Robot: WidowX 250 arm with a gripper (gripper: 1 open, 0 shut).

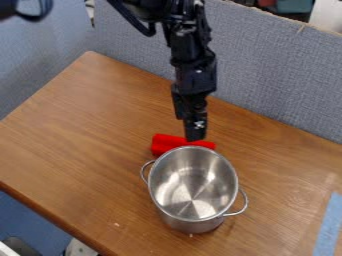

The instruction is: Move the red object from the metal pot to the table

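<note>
The red object (171, 142) lies flat on the wooden table (80, 120), just behind the far rim of the metal pot (195, 190). The pot is round, shiny, lidless and has nothing inside. My gripper (197, 133) hangs from the black arm a little above the right end of the red bar, pointing down. Its fingers stand apart with nothing between them, and they do not touch the bar or the pot.
A grey fabric partition (267, 70) rises behind the table's far edge. The table's front edge runs across the lower left. Bare wood spreads to the left and front left.
</note>
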